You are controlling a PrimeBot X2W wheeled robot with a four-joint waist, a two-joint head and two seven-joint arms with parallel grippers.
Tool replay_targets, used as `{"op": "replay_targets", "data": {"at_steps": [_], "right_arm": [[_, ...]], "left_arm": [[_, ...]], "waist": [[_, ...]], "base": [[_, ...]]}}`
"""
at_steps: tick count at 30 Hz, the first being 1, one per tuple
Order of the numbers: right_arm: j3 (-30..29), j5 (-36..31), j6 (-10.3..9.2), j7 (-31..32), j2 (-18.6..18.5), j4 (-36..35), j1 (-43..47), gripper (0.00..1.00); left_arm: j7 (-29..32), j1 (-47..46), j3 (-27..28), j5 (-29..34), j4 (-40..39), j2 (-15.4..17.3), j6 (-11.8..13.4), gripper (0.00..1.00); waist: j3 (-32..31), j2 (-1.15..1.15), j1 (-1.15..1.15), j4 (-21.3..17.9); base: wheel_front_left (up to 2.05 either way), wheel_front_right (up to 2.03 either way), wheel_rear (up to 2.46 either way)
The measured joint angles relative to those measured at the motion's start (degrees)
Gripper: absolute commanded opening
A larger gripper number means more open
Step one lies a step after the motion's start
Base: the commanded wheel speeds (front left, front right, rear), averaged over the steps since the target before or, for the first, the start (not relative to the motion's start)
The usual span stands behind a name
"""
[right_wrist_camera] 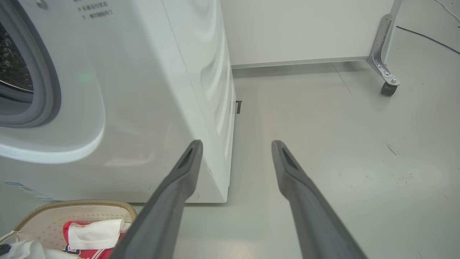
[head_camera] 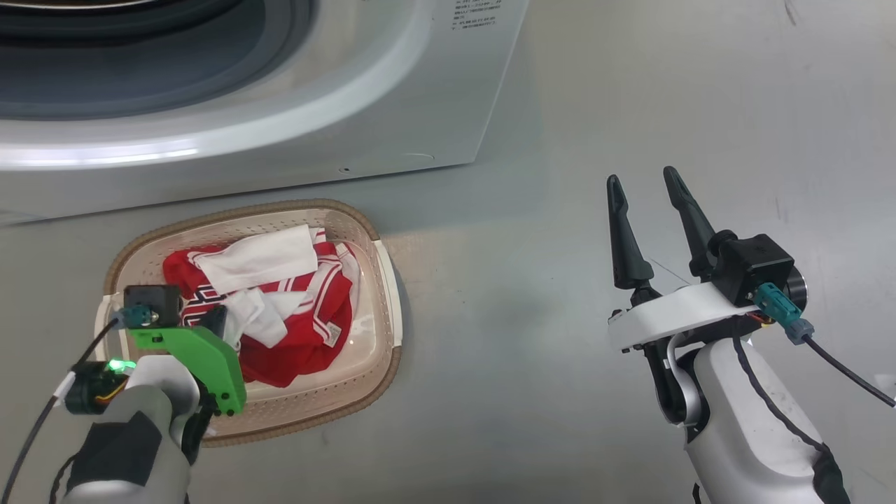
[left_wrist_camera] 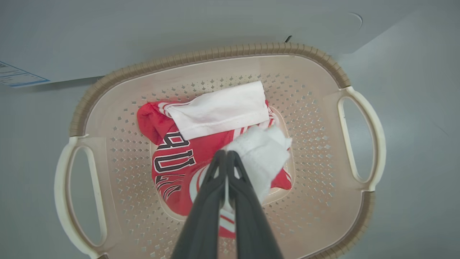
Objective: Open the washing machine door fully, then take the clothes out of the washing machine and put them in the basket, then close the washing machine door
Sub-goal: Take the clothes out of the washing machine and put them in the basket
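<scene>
Green bracket (head_camera: 199, 353) on my left wrist sits at the lower left, over the near end of the basket (head_camera: 329, 204). From the left wrist camera I see the left fingers (left_wrist_camera: 208, 201) pressed tight together, pointing down into the basket. A blurred white fold (left_wrist_camera: 264, 154) bunches right against their tips; I cannot tell whether any of it is caught between them.

The basket stands on the grey floor (head_camera: 560, 392), just in front of the washing machine (head_camera: 420, 105), cream with a brown rim and a handle at each end. The clothes (head_camera: 308, 336) lie inside it in a crumpled heap: red fabric with striped trim, black-and-white lettering (left_wrist_camera: 172, 154) facing up, and a flat white piece (head_camera: 259, 260) across the top.

Behind the basket, the machine's white front shows the grey rubber ring (right_wrist_camera: 46, 90) of its opening at the left and a printed text sticker (head_camera: 476, 14) near its right corner.

Further right, the right fingers (head_camera: 625, 245) stand spread wide, well apart from the basket, with bare floor showing between them. Through the right wrist camera they point past the machine's corner towards a white panel (right_wrist_camera: 305, 28), with a metal bracket and caster (right_wrist_camera: 388, 88) at the far right.
</scene>
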Motion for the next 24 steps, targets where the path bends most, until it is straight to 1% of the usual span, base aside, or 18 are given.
{"op": "replay_targets", "data": {"at_steps": [10, 22, 23, 24], "right_arm": [[0.64, -0.4, -0.14, 0.0, 0.0, -1.75, -1.8, 1.0], [1.2, -0.49, -0.33, 0.0, -0.01, -3.54, -4.95, 1.0], [1.19, -0.49, -0.55, 0.0, -0.01, -3.55, -5.21, 1.0], [1.09, -0.57, -0.66, 0.0, -0.01, -3.54, -5.47, 1.0]], "left_arm": [[-2.89, -3.16, -0.15, 0.73, -0.23, 1.33, 0.0, 0.0], [-5.66, -5.11, -1.48, 0.26, 0.71, 1.55, -0.4, 0.0], [-5.95, -5.15, -1.56, 0.26, 0.96, 1.63, -0.4, 0.18], [-6.45, -5.17, -1.69, 0.26, 1.13, 1.66, -0.4, 0.53]], "waist": [[5.41, 0.0, 0.0, -1.66], [11.85, 0.0, 0.0, -3.26], [12.29, 0.0, 0.0, -3.37], [12.7, 0.0, 0.0, -3.47]], "base": [[0.0, 0.0, 0.0], [0.0, 0.0, 0.0], [0.0, 0.0, 0.0], [0.0, 0.0, 0.0]]}}
